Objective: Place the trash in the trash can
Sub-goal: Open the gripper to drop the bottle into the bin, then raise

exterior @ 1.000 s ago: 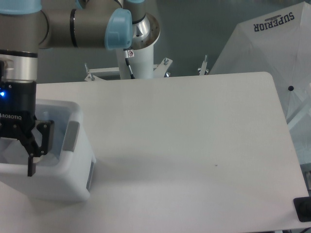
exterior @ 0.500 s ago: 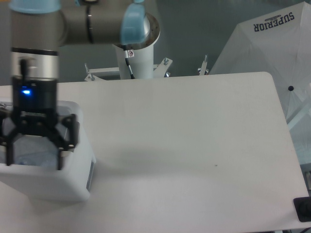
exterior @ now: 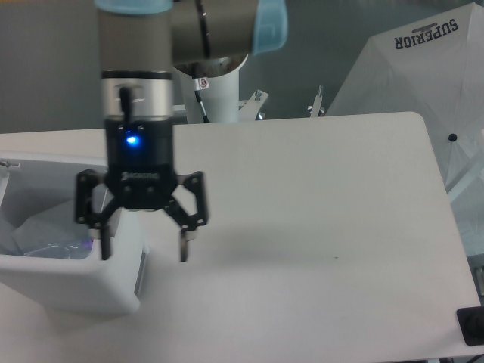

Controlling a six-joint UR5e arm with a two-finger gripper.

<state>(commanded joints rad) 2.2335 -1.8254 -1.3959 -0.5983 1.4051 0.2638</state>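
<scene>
One arm hangs over the left part of the table (exterior: 318,197), its gripper (exterior: 144,246) pointing down with a blue light lit on its body. Both fingers (exterior: 184,240) are spread wide apart and hold nothing. The gripper sits above the right wall of the bin (exterior: 72,283), one finger over the rim, the other over the tabletop just beside it. Inside the bin lies the bag (exterior: 38,234), crumpled and pale. Whether the bottle is in there cannot be told. A white umbrella (exterior: 423,68) stands behind the table's right corner.
</scene>
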